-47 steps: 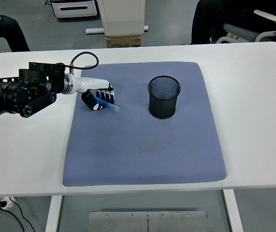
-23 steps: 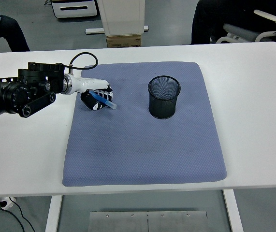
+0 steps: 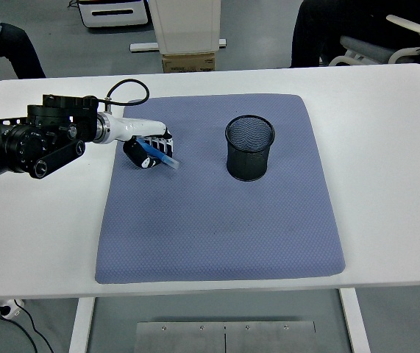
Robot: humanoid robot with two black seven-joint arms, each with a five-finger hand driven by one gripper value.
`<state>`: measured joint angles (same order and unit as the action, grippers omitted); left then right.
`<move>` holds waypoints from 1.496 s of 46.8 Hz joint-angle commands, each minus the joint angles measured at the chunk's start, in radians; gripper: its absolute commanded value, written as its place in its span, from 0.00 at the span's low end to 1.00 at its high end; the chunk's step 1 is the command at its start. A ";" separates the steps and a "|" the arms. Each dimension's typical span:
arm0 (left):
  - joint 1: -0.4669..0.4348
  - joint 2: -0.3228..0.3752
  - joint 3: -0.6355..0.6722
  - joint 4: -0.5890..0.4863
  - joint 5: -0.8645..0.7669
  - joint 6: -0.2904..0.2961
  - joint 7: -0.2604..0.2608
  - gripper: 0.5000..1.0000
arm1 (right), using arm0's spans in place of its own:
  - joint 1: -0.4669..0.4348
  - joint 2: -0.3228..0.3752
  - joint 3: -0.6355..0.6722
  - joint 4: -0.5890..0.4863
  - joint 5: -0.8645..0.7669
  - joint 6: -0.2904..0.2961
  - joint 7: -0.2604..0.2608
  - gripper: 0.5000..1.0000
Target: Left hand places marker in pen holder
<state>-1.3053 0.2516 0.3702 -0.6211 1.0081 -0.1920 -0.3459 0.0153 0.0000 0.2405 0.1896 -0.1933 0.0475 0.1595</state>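
My left hand (image 3: 149,151) reaches in from the left edge and sits low over the left part of the blue mat (image 3: 217,213). Its fingers are curled around a blue marker (image 3: 161,156), whose tip sticks out to the lower right of the hand. The black mesh pen holder (image 3: 250,147) stands upright on the mat, well to the right of the hand, with nothing showing inside it. My right arm is out of view.
The mat lies on a white table (image 3: 386,162). Beyond the far edge, seated people show at the top left and top right, with a white cabinet and a cardboard box (image 3: 188,62) between them.
The hand and marker shifted very slightly up and left from a second ago, then barely moved. The grip on the marker has loosened slightly.
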 commanded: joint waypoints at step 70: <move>-0.002 -0.002 -0.002 0.000 -0.009 0.006 0.001 0.26 | 0.000 0.000 0.000 -0.001 0.000 0.000 0.000 1.00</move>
<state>-1.3070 0.2513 0.3681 -0.6214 0.9986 -0.1889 -0.3451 0.0153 0.0000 0.2408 0.1900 -0.1933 0.0475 0.1595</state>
